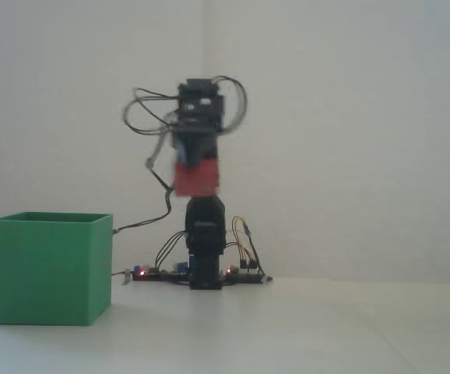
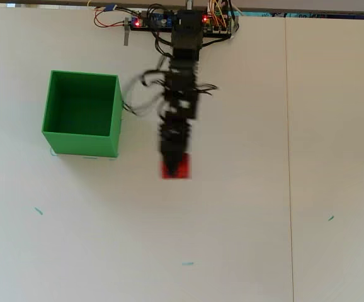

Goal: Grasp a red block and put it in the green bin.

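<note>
The red block (image 1: 197,178) hangs well above the table, held at the tip of my gripper (image 1: 196,165), which is shut on it. In the overhead view the block (image 2: 181,170) shows just beyond the blurred gripper (image 2: 173,158), near the table's middle. The green bin (image 1: 50,269) stands on the table to the left of the arm. From above the bin (image 2: 81,142) is open-topped and looks empty, and it lies to the left of the gripper, clear of it.
The arm's base (image 2: 187,34) with circuit boards and loose wires (image 2: 150,19) sits at the table's far edge. A seam (image 2: 289,157) runs down the table at the right. Small teal marks (image 2: 187,263) dot the near part.
</note>
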